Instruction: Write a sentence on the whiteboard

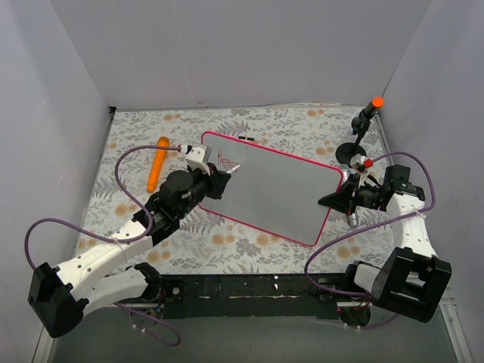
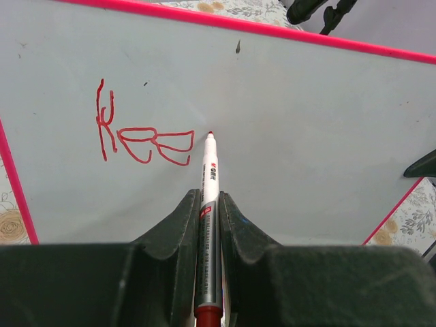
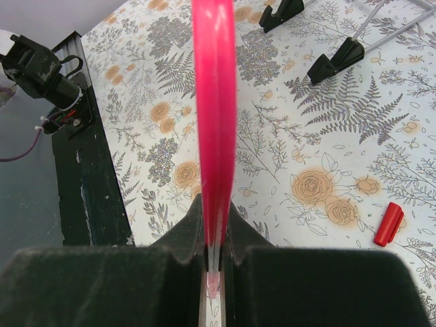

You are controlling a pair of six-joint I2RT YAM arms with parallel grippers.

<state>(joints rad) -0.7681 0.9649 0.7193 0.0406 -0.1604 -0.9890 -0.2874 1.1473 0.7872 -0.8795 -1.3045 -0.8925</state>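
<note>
The whiteboard (image 1: 276, 189) lies tilted across the middle of the floral mat, its pink frame (image 2: 272, 28) running along the far side. Red letters that start the sentence (image 2: 143, 139) read "Kee" near the board's left end (image 1: 227, 161). My left gripper (image 2: 208, 199) is shut on a white red-ink marker (image 2: 209, 178); the tip is at the board just right of the last letter. My right gripper (image 3: 216, 211) is shut on the whiteboard's pink edge (image 3: 214, 102) at its right end (image 1: 349, 190).
An orange pen-like object (image 1: 158, 162) lies left of the board. The red marker cap (image 3: 389, 223) rests on the mat near the right gripper. A black stand with an orange tip (image 1: 376, 102) sits at the back right. Grey walls enclose the mat.
</note>
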